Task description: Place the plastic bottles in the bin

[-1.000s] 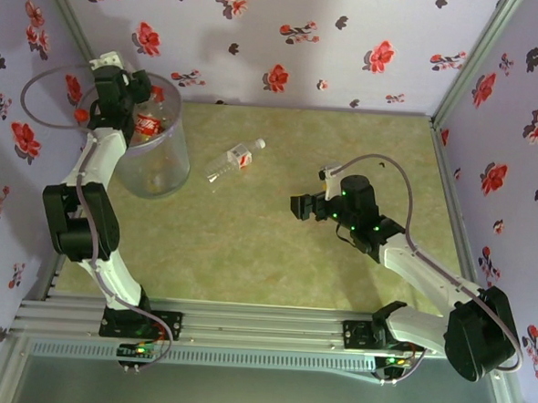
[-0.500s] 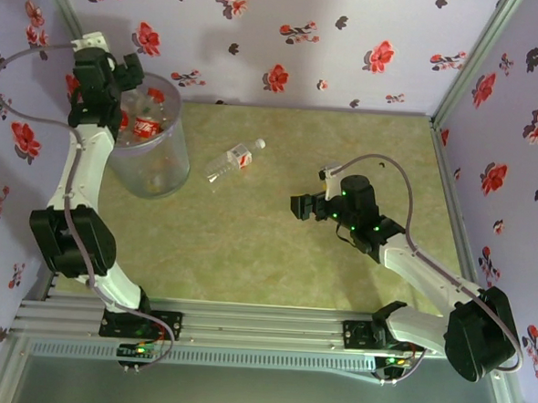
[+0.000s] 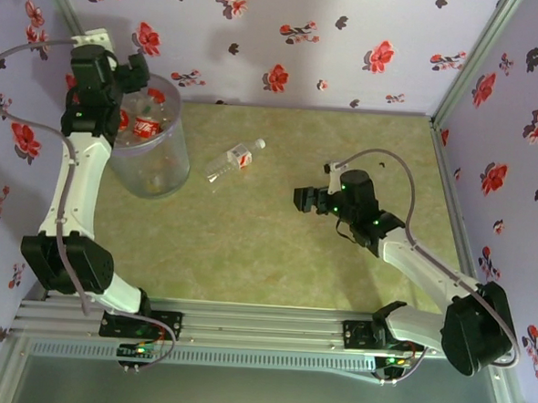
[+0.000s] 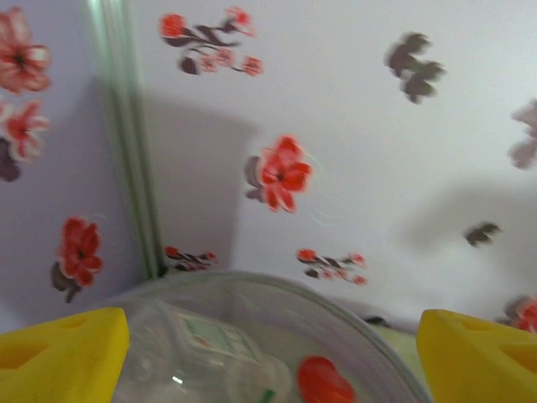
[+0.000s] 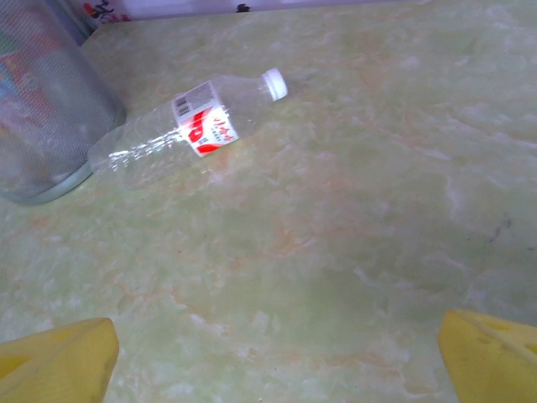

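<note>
The left gripper (image 4: 273, 353) holds its yellow fingers (image 4: 63, 353) spread wide, with nothing between them. Just below and ahead of the fingertips curves the rim of the bin (image 4: 319, 302). Inside it lie bottles (image 4: 201, 336), one with a pale label and, to its right, a red cap (image 4: 323, 382). Past the bin's far side rises the flowered wall (image 4: 352, 126), blurred.

The right gripper (image 5: 273, 361) also has its fingers (image 5: 54, 361) wide apart and empty, hanging over bare table (image 5: 377, 210). Ahead of them and to the left, well apart from the tips, one clear bottle (image 5: 189, 126) lies on its side on the table. Its white cap points away and to the right, and a red label wraps its middle. The bottle's base end comes close to the foot of the bin, which stands further left of these fingers. Whether the two touch cannot be told.
</note>
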Controlling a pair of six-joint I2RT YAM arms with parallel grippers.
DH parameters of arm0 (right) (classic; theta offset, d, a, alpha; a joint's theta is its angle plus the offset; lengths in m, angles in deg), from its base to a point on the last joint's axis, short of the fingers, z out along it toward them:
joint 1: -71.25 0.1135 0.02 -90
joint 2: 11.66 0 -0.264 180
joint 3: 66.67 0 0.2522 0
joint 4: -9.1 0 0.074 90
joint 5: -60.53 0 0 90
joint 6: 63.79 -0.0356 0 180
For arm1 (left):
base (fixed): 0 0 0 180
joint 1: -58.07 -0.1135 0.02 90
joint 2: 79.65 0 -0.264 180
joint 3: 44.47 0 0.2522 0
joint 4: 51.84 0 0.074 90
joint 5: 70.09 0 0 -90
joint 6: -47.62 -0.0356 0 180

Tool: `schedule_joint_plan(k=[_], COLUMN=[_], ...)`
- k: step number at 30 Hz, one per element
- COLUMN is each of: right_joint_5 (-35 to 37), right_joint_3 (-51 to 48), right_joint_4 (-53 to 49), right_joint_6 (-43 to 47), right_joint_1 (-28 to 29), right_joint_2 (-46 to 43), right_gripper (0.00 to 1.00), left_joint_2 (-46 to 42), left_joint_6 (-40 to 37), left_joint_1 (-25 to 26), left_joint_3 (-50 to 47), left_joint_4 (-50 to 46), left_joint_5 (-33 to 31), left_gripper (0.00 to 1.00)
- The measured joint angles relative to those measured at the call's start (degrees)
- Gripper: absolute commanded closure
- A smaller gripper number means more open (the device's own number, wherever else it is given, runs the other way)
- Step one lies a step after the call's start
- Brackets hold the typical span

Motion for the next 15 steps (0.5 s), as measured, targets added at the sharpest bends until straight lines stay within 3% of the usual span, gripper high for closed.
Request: schedule_joint_plan(k=[9,15], right_joint_5=[1.7,1.6], right_joint_3=[0.5,0.4], right_joint_4=[-0.3,-0.3], right_joint_6=[-5.0,-6.1], right_joint_1=[-2.9,-3.4], right_joint_2=[0.4,-0.2], right_gripper=[0.01,0.01], left_joint_2=[-1.9,4.9], left_joint_6=[-7.0,-10.7], left_joint_1=[17.8,29.2], left_joint_3=[6.3,16.0], left_joint_4=[-12.4,-21.7], left_joint_5=[0.1,-1.9], left_gripper=[0.1,0.08])
